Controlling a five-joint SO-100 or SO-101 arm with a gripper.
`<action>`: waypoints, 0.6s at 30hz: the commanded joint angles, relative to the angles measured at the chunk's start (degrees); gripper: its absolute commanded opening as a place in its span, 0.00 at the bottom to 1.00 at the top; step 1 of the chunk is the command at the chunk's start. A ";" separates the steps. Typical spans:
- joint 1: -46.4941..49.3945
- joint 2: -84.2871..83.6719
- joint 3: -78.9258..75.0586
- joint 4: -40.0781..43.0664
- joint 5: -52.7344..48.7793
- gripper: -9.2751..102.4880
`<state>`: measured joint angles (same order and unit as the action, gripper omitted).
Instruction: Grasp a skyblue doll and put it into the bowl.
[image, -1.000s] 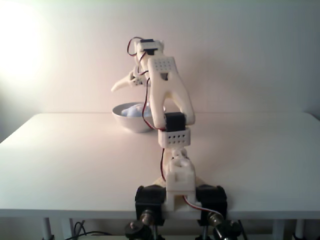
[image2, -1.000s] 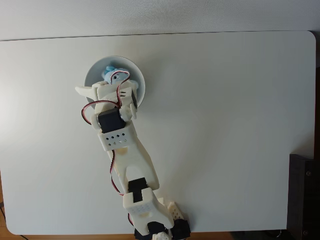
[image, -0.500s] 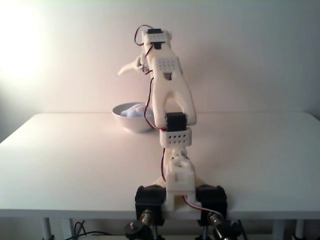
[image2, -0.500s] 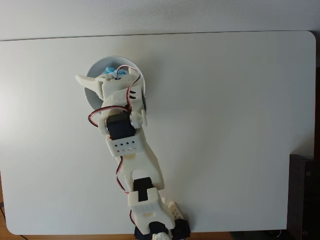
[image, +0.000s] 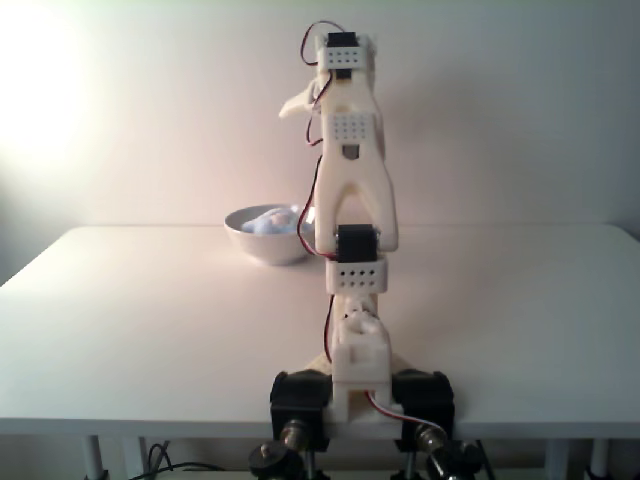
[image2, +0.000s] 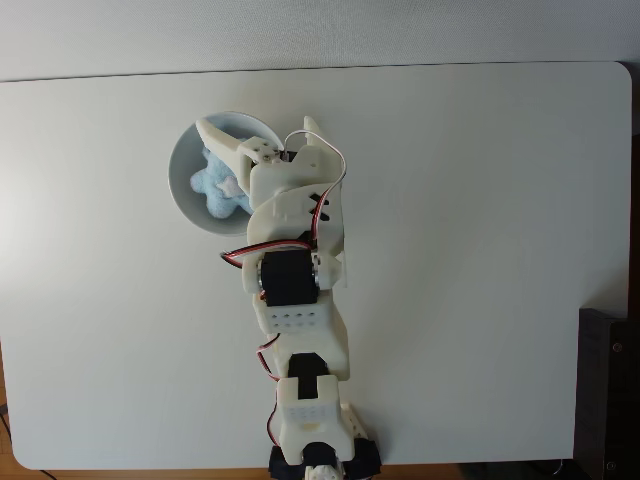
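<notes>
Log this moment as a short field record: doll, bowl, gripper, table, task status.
doll: the skyblue doll lies inside the bowl, free of the gripper
bowl: the bowl, white, upright on the table, left of the arm in both fixed views
gripper: the gripper is open, empty, raised well above the bowl
table: the table, white
task status: doll placed in bowl

bowl (image2: 188, 196): glossy white, smooth, ceramic-looking | skyblue doll (image2: 218, 185): soft fuzzy plush cloth | arm (image2: 295, 290): matt off-white plastic, black servo housings, thin red wires | table (image2: 480, 250): smooth matt white top
</notes>
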<state>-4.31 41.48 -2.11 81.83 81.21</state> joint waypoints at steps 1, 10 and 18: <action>-0.09 2.99 -2.99 -0.18 0.26 0.48; -1.14 5.62 -10.72 4.22 0.00 0.21; -1.23 16.17 -11.95 24.79 -0.62 0.10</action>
<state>-5.19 51.77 -12.22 100.81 80.95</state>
